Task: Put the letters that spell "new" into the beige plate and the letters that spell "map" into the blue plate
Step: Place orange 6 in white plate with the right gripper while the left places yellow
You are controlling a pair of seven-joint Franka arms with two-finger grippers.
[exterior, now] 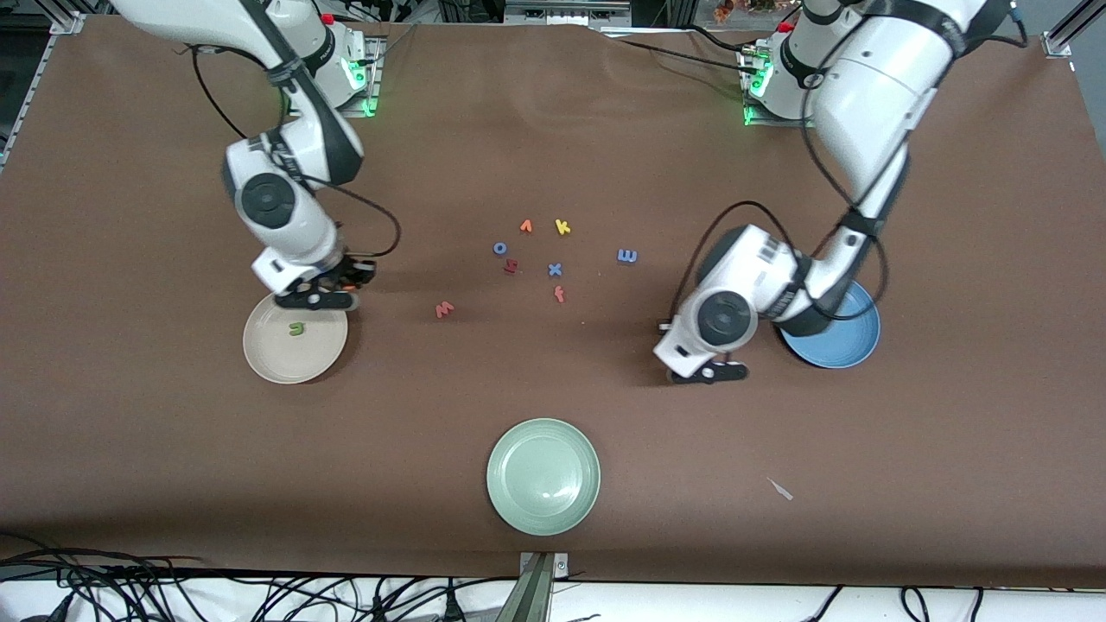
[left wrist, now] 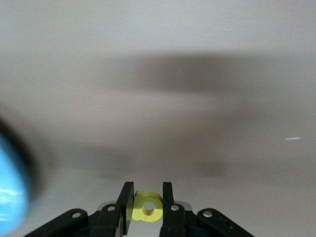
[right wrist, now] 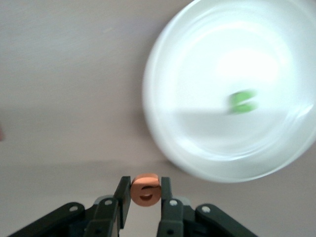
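My right gripper (right wrist: 145, 185) is shut on the orange e (right wrist: 146, 190), just off the rim of the beige plate (right wrist: 197, 123). In the front view this gripper (exterior: 335, 289) hangs at the edge of that plate (exterior: 268, 350). The olive-green n (exterior: 296, 328) lies in it. My left gripper (left wrist: 147, 190) is shut on the yellow a (left wrist: 147, 206), over the table (exterior: 713, 373) beside the blue plate (exterior: 851, 341), which the left arm partly hides. The salmon w (exterior: 444, 308) and the light blue m (exterior: 627, 256) lie on the table.
Mid-table lie an orange v (exterior: 525, 226), yellow k (exterior: 562, 227), blue o (exterior: 499, 248), blue x (exterior: 555, 269), red f (exterior: 560, 295) and another red letter (exterior: 511, 266). A pale green plate (exterior: 543, 475) sits nearest the front camera. A pale scrap (exterior: 780, 489) lies toward the left arm's end.
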